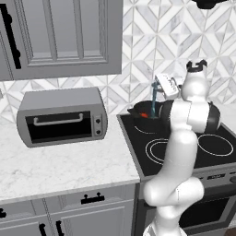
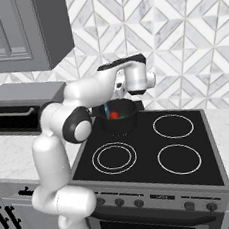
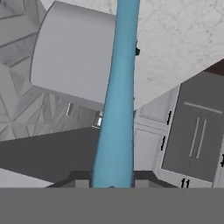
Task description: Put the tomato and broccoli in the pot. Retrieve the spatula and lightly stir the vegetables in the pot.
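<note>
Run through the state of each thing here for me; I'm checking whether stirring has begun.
gripper: shut on the spatula, above the pot.
spatula: held, hanging blade down into the pot.
pot: upright on the stove's rear left burner, uncovered.
tomato: inside the pot.
broccoli: can't be made out in the pot.
toaster oven: door closed, on the counter.
stove: burners dark; other three rings bare.

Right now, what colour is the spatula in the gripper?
Light blue. The spatula shows best in the hand view, running up from the gripper.
</note>
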